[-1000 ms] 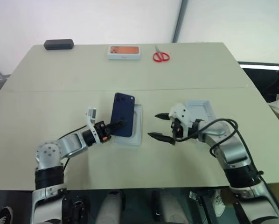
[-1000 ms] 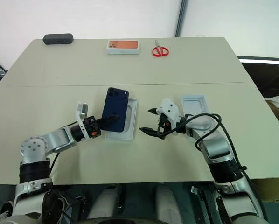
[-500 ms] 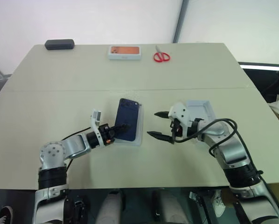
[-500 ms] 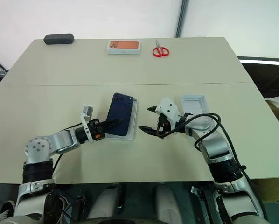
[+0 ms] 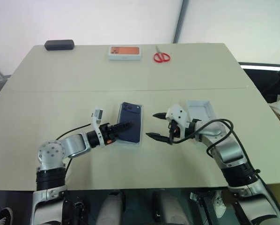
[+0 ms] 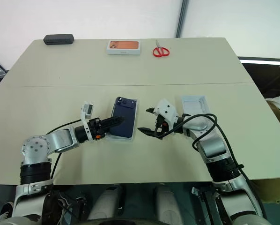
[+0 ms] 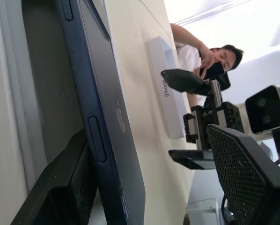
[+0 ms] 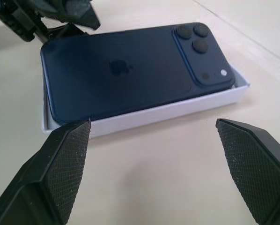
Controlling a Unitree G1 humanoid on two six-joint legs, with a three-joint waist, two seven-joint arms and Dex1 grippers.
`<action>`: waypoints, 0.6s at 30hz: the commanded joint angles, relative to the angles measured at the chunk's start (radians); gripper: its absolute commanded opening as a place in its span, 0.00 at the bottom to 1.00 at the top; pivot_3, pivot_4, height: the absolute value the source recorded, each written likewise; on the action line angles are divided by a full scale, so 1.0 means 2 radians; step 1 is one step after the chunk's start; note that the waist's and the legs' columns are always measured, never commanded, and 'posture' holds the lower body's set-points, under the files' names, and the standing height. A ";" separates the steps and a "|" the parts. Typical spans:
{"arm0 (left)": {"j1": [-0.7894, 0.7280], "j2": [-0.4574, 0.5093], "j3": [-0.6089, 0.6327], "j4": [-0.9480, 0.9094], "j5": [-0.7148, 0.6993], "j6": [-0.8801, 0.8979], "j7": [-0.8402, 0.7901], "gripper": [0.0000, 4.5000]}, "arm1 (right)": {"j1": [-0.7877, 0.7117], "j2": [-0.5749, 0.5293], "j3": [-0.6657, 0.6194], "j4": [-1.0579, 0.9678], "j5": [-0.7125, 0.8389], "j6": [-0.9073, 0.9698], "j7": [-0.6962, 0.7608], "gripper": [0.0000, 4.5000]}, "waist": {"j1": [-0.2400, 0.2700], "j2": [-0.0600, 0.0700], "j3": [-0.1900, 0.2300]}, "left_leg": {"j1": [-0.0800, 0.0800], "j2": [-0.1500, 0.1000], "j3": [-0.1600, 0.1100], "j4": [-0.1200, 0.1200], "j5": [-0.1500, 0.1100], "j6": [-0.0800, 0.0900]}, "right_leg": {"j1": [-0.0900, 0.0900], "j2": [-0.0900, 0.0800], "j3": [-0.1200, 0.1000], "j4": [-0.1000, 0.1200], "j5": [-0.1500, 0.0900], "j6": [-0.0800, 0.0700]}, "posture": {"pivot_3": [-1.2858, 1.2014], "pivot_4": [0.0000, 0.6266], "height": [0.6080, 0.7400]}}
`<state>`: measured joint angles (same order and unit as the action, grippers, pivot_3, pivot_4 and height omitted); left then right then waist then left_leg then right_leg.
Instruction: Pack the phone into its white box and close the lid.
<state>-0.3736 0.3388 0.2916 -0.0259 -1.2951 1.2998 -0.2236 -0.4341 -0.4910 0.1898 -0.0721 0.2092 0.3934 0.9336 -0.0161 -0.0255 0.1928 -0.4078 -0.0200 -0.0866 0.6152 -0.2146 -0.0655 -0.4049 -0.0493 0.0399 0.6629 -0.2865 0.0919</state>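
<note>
Head eyes look down; wrists (close) share phone (image 8: 130, 70).

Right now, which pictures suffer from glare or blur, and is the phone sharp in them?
Left wrist view: strong backlight washes out the far background, and the phone is soft, seen close along its edge. Right wrist view: the phone is sharp, with a dull sheen on its back in the white box. Eye views: even light, no glare.
</note>
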 commanded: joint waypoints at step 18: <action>0.015 0.046 -0.024 -0.064 0.025 -0.014 -0.031 0.81 | -0.018 0.021 0.009 0.006 -0.004 -0.019 -0.010 1.00 | 0.000 0.000 0.000 | 0.000 0.000 0.000 0.000 0.000 0.000 | 0.000 0.000 0.000 0.000 0.000 0.000 | 0.52 0.24 1.00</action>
<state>-0.3457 0.4273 0.2458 -0.1205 -1.2442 1.2793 -0.2687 -0.4529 -0.4523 0.2122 -0.0511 0.1995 0.3750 0.9160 -0.0167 -0.0255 0.1928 -0.4078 -0.0199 -0.0865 0.6151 -0.2146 -0.0654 -0.4050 -0.0493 0.0400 0.6630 -0.2865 0.0918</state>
